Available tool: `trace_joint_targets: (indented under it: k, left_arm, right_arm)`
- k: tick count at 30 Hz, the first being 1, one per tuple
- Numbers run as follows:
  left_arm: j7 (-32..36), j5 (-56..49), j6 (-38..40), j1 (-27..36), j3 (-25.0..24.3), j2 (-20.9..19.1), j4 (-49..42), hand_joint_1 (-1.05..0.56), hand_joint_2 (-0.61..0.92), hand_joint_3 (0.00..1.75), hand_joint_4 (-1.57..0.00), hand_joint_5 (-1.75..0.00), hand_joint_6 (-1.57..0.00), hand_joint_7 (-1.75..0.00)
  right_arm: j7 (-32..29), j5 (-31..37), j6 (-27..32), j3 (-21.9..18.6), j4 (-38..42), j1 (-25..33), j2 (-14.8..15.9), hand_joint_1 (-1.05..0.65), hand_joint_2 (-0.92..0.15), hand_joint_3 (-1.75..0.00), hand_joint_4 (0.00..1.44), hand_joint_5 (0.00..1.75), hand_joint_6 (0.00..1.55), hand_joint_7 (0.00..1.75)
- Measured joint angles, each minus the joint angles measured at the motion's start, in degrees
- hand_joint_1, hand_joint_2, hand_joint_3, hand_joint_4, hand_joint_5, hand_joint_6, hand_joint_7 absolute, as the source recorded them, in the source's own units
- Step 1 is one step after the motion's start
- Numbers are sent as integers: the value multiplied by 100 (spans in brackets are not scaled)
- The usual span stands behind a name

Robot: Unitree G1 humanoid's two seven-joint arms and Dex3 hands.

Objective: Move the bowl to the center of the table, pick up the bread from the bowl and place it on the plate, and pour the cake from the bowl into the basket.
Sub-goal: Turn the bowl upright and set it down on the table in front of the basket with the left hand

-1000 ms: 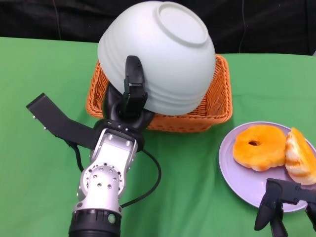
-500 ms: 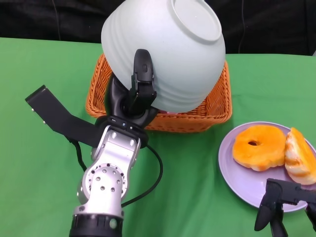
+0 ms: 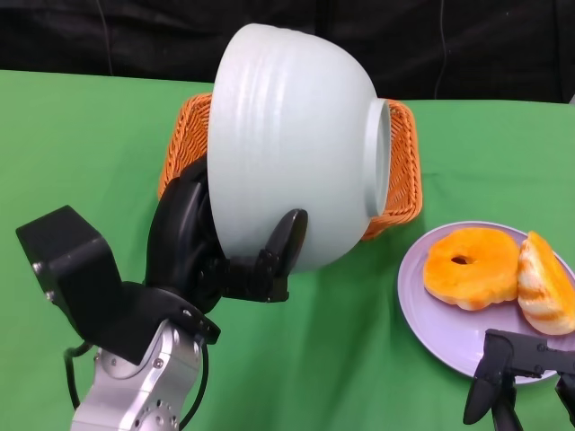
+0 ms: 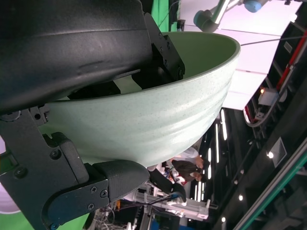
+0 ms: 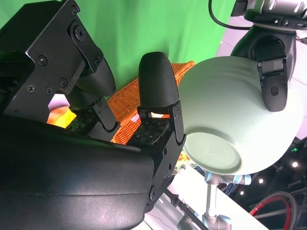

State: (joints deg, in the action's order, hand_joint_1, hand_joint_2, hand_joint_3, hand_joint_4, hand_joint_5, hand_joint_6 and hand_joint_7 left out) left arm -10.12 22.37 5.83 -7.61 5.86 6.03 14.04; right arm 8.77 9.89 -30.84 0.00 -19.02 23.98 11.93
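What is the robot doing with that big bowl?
The robot's left hand grips a pale green bowl and holds it up on its side in front of an orange basket, its foot facing the purple plate. That plate holds a ring-shaped bread and another orange piece. The right hand sits low by the plate, holding nothing.

The bowl [image 3: 292,148] hides most of the basket [image 3: 400,171], so its inside cannot be seen. The plate [image 3: 431,314] runs off the picture's right edge. The right hand [image 3: 517,377] is cut off below.
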Motion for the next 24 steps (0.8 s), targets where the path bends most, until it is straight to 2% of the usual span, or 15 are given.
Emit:
trace_joint_targets:
  k: [3,6,11,13,19,21,24]
  left_arm:
    - [-37,-439,-237,145,115,-147,151,-14,42,130,-107,-175,-94,-164]
    - [-50,-952,-553,289,226,-289,179,-13,44,130,-106,-174,-94,-161]
    - [-50,-1818,-1460,552,378,-506,173,-10,38,149,-102,-174,-92,-158]
    - [-49,-2121,-1760,695,459,-601,174,-10,37,151,-101,-174,-92,-158]
    - [-9,-2944,-2396,1100,517,-893,175,-16,29,161,-104,-175,-92,-160]
    - [60,-3391,-2505,1224,523,-1046,214,-15,19,172,-104,-175,-88,-167]
    - [86,-3796,-2592,1371,529,-1221,289,-16,17,174,-103,-175,-86,-169]
  right_arm:
    - [0,0,5,-2,0,0,0,26,-21,-175,97,175,82,152]
    - [-2,0,5,-3,1,-2,0,26,-21,-175,98,175,82,152]
    - [-2,-3,4,-6,7,-8,1,27,-21,-175,96,175,81,151]
    - [-2,-7,0,-11,18,-4,1,28,-21,-175,96,175,81,151]
    - [-1,-14,0,-17,22,14,3,27,-21,-175,97,175,82,151]
    - [-1,-15,0,-17,21,13,4,27,-21,-175,96,175,82,151]
    - [-1,-14,1,-17,21,12,5,26,-21,-175,96,175,82,151]
